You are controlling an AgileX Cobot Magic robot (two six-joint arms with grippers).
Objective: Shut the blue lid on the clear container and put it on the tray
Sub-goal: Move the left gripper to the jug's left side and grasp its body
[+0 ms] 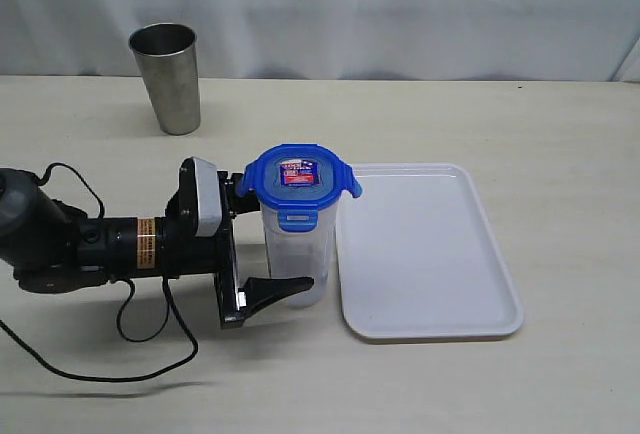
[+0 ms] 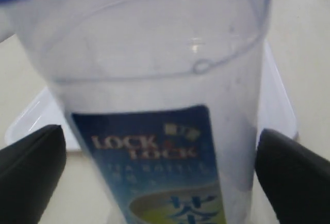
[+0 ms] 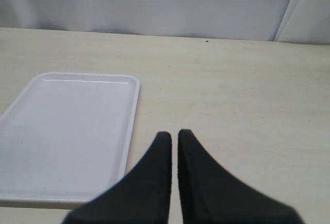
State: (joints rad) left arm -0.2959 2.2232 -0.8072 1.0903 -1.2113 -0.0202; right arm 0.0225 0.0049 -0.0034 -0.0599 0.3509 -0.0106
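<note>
Pale bench [image 1: 520, 124] before a white curtain [image 1: 400, 14]: the clear container [image 1: 297, 254], blue lid [image 1: 297, 179] on top, stands just beside the tray [image 1: 430, 254]. The left pincer [image 2: 160, 177] gapes wide around it; the right pincer [image 3: 174, 136] is pinched closed.

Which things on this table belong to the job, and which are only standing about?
For the job: blue lid, clear container, tray.
Only standing about: steel cup.
</note>
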